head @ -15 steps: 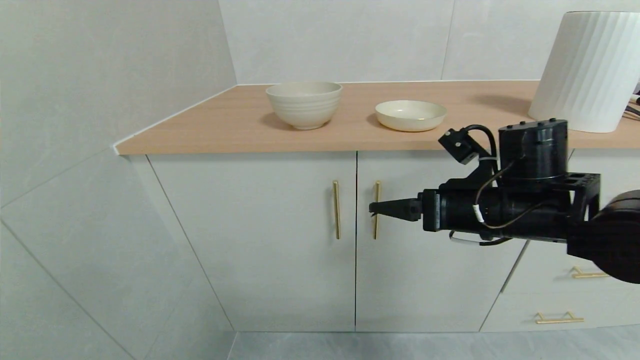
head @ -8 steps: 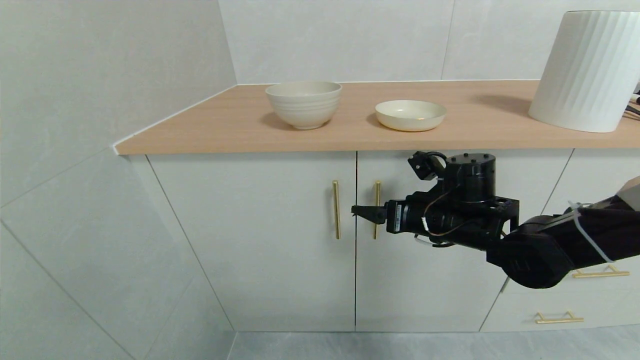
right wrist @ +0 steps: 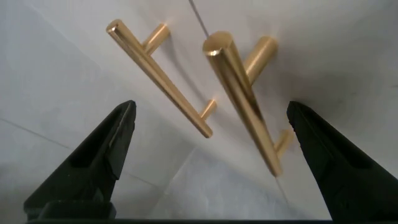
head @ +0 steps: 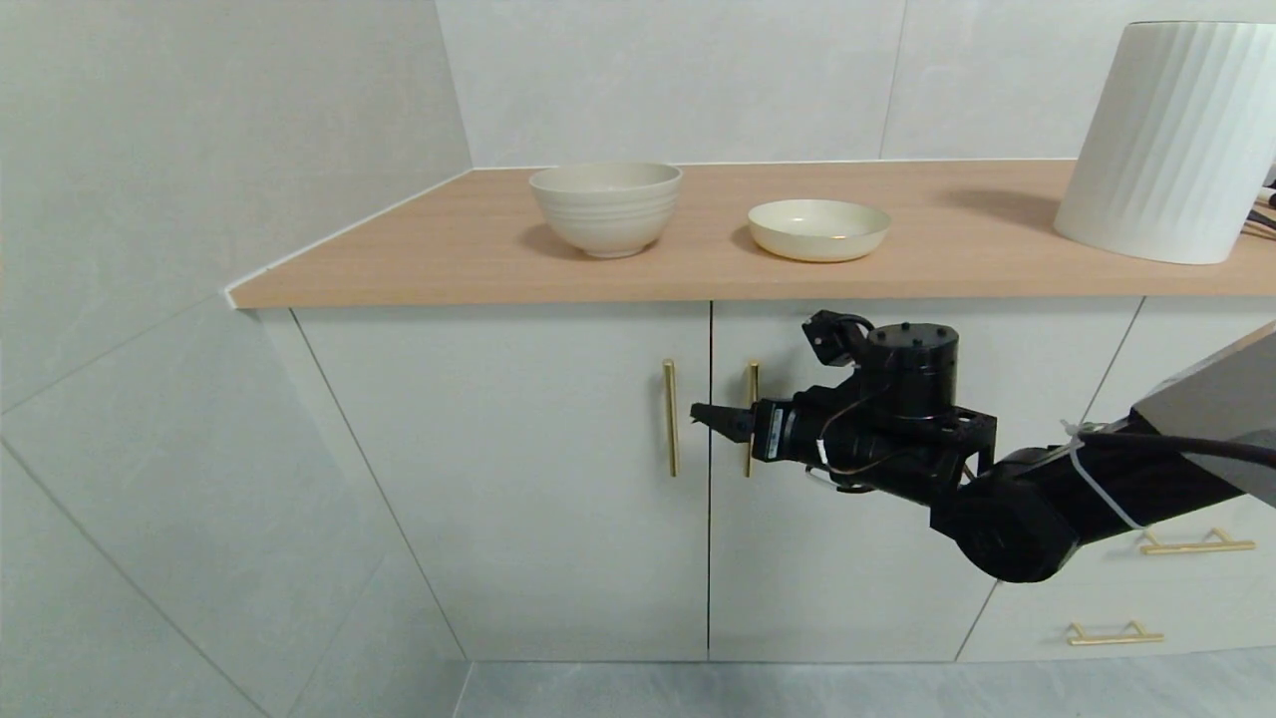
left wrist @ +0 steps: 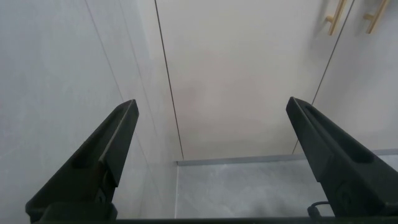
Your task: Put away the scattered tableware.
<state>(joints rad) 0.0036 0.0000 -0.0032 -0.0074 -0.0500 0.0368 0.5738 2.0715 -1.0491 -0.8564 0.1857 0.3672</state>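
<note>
Your right gripper (head: 706, 419), jaws spread wide, sits mid-frame facing both gold handles (right wrist: 241, 102); close now and you may pinch the wrong one. The bowl (head: 606, 207) and dish (head: 818, 228) sit upper centre on the counter (head: 449, 259).

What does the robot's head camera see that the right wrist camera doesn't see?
Head view extras: the bowl and the plate on the wooden counter, the tall white ribbed container, and the drawer handles lower down.
Right wrist view extras: the pincer's spread fingers seen from right behind, and the round end of one gold handle up close.
Both: the right pincer, open, plus the left door's handle and the right door's handle.
</note>
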